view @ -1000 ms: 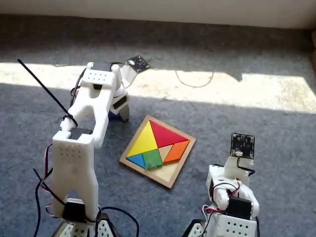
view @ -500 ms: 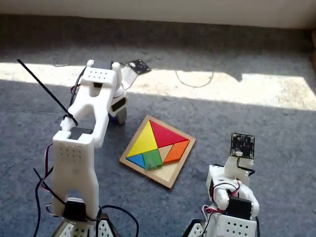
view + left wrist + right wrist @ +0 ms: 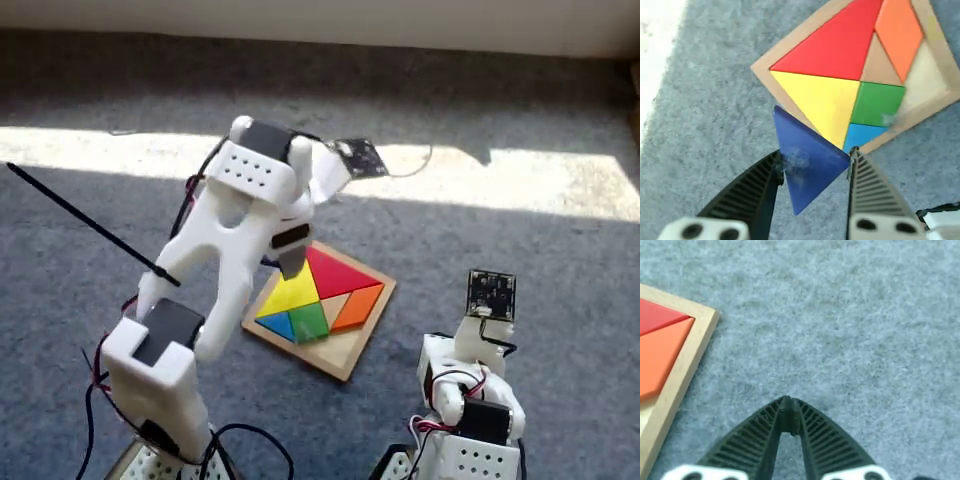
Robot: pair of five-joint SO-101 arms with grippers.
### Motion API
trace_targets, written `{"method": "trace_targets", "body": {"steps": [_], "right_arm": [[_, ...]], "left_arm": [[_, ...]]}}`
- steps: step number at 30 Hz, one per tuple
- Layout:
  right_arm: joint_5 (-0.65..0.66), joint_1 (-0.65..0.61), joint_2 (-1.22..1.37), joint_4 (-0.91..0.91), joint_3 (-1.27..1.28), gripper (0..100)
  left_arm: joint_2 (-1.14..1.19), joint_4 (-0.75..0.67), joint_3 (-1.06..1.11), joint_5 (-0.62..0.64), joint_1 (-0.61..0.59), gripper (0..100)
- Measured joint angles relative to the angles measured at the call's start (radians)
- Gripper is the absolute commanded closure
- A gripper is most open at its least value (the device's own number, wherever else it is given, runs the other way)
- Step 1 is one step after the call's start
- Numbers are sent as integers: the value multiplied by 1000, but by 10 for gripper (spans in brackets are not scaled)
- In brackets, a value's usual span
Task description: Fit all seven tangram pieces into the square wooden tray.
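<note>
The square wooden tray (image 3: pixel 352 360) lies on the grey carpet holding red (image 3: pixel 335 270), yellow (image 3: pixel 295 290), orange (image 3: pixel 355 305), green (image 3: pixel 308 320) and light blue (image 3: pixel 275 325) pieces. In the left wrist view my left gripper (image 3: pixel 815 162) is shut on a dark blue triangle (image 3: pixel 807 160), held well above the carpet at the tray's edge (image 3: pixel 762 72) near the yellow piece (image 3: pixel 825 102). From above, the left gripper (image 3: pixel 290 262) hangs over the tray's far left side. My right gripper (image 3: pixel 789 415) is shut with nothing in it, over bare carpet beside the tray's rim (image 3: pixel 682 375).
A thin cable loop (image 3: pixel 395 165) lies on the sunlit strip of carpet behind the tray. The right arm (image 3: pixel 470 400) is folded near the front edge. A bare patch of the tray floor (image 3: pixel 922 80) shows beside the orange and green pieces.
The left arm has swung right from the carpet left of the tray to over the tray's far left side, carrying the dark blue triangle. The right arm has not moved.
</note>
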Motion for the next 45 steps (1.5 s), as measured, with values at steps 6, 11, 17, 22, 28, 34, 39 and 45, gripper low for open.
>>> {"method": "trace_targets", "body": {"steps": [6,11,17,22,28,34,39,45], "right_arm": [[0,9,0,0,0,994],[0,114,0,-31,0,994],[0,198,0,-41,0,994],[0,227,0,-41,0,994],[0,227,0,-41,0,994],[0,227,0,-41,0,994],[0,227,0,-41,0,994],[0,227,0,-41,0,994]], "left_arm": [[-235,-31,278,75,172,875],[-388,-170,511,184,265,873],[-433,-376,698,256,313,873],[-433,-454,752,259,362,873],[-428,-477,752,258,425,821],[-330,-503,752,259,425,786],[-322,-503,752,259,425,784],[-322,-503,752,262,425,742]]}}
